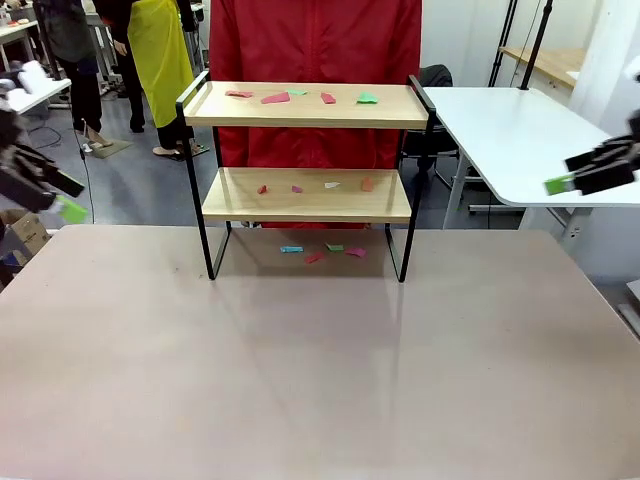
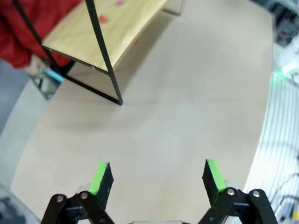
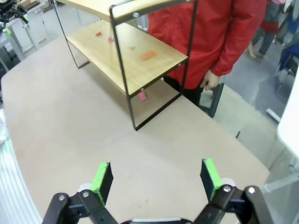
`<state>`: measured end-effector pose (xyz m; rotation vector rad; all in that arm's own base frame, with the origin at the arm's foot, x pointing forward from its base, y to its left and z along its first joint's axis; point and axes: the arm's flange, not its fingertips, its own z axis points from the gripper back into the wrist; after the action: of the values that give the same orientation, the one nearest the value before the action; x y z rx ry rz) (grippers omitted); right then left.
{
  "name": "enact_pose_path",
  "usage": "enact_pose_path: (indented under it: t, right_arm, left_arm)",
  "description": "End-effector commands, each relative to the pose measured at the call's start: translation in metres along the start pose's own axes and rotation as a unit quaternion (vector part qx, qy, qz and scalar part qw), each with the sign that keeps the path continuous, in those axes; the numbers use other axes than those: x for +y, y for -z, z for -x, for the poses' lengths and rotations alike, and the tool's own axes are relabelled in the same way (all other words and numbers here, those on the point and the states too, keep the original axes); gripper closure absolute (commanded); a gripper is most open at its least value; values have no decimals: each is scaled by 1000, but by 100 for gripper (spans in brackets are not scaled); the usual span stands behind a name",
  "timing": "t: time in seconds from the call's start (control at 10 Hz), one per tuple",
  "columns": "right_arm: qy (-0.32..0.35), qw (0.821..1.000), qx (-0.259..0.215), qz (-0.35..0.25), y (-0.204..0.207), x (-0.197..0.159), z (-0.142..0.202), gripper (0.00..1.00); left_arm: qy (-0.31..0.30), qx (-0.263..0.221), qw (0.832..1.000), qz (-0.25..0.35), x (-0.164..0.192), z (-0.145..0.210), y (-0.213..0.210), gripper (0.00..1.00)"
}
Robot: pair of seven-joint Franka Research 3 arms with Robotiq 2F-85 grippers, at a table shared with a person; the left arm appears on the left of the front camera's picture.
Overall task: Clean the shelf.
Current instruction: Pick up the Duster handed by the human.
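The shelf [image 1: 305, 196] stands at the far middle of the table, two wooden boards in a black frame. Several coloured paper scraps [image 1: 275, 98] lie on its top board, several more on the lower board, and several on the table under it [image 1: 314, 257]. My left gripper [image 1: 68, 197] hovers open at the left edge, well away from the shelf. My right gripper [image 1: 572, 172] hovers open at the right edge. The left wrist view has the left gripper [image 2: 159, 179] open over bare table, the shelf [image 2: 107, 32] beyond. In the right wrist view the right gripper [image 3: 156, 179] is open, the shelf [image 3: 140, 60] ahead.
A person in a red jacket [image 1: 315, 40] stands right behind the shelf, one hand [image 3: 212, 79] hanging by the table's far edge. A white table [image 1: 520, 130] stands at the back right. The beige table [image 1: 320, 370] stretches wide in front of the shelf.
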<state>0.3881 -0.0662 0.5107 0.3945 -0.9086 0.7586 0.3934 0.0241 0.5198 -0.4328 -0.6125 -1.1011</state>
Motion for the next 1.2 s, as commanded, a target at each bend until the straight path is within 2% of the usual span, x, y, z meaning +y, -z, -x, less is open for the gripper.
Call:
enact_pose_path:
  t: [0.0, 0.1, 0.2, 0.3, 0.4, 0.5, 0.6, 1.0, 1.1]
  right_arm:
    - [-16, 997, -68, -41, -11, -40, 35, 0]
    - [-14, 996, -86, -35, -16, -55, 58, 0]
    - [-3, 994, -101, -29, -17, -67, 80, 0]
    - [-10, 997, -79, -10, -9, -75, 91, 0]
    - [-13, 995, -94, -7, -4, -77, 94, 0]
    - [4, 997, -83, -5, -2, -67, 88, 0]
    - [0, 997, -80, -8, -23, -68, 105, 0]
    - [12, 997, -73, -9, -19, -67, 106, 0]
    - [2, 995, -93, -38, -21, -82, 108, 0]
  left_arm:
    - [52, -49, 996, 54, 49, 33, -6, 0]
    - [45, -94, 992, 69, 69, 57, -9, 0]
    - [29, -117, 991, 61, 79, 77, -10, 0]
    - [38, -144, 988, 50, 85, 91, -12, 0]
    - [46, -154, 987, 20, 83, 96, -9, 0]
    - [18, -131, 991, 1, 77, 89, -2, 0]
    - [35, -143, 989, 28, 76, 104, -14, 0]
    - [20, -134, 990, 27, 78, 106, -9, 0]
    - [29, -140, 988, 55, 84, 114, -7, 0]
